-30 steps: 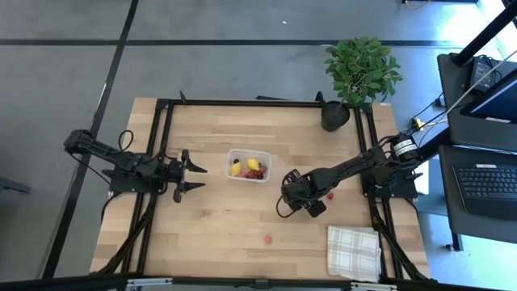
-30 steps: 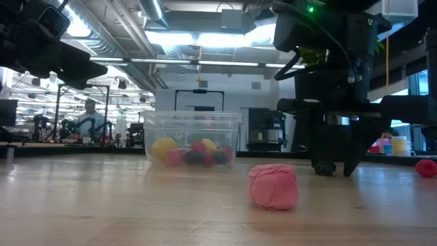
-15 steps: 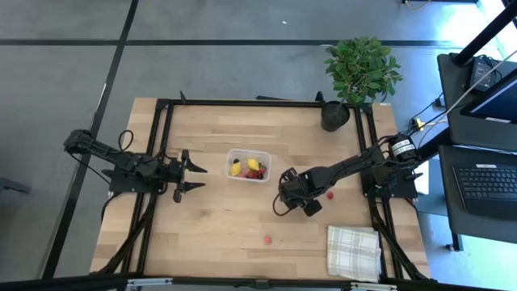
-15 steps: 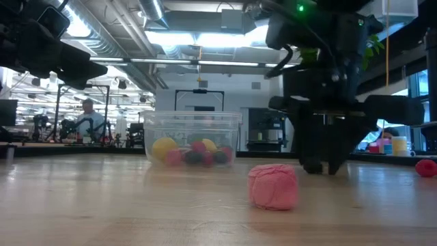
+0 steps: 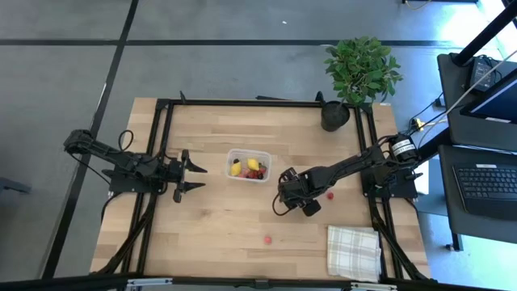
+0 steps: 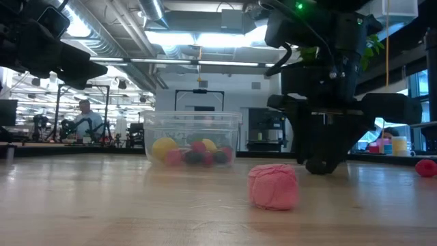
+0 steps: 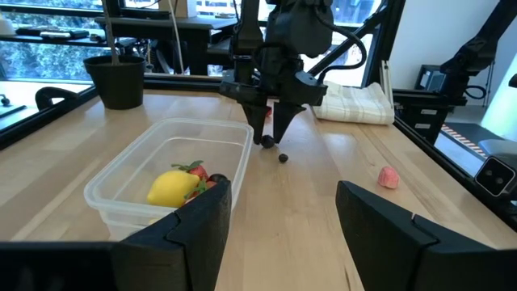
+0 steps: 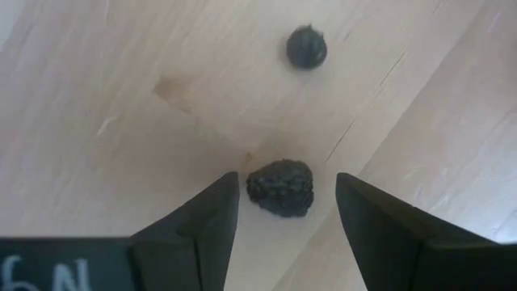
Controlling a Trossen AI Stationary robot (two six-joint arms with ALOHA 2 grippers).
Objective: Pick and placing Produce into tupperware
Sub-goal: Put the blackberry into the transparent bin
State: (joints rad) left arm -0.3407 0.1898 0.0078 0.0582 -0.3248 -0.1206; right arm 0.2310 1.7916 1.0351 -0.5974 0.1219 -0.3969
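The clear tupperware [image 5: 249,166] sits mid-table with yellow, red and dark produce in it [image 7: 172,187]. My right gripper [image 5: 285,196] points down just right of it, open, with one finger on either side of a dark berry [image 8: 279,187] lying on the wood; a gap shows on both sides. A smaller dark berry [image 8: 306,47] lies just beyond. A pink piece [image 5: 267,239] lies nearer the front edge, and a red ball [image 5: 329,195] to the gripper's right. My left gripper [image 5: 200,178] waits open, left of the tub.
A potted plant [image 5: 359,73] stands at the far right corner. A checked white cloth [image 5: 353,250] lies at the near right corner. Black frame rails [image 5: 161,145] run along the table's edges. Bare wood [image 5: 218,226] spreads in front of the tub.
My right gripper has edged a little toward the table's left, closer to the tupperware, staying low over the table and open. The produce and the tub have kept their places.
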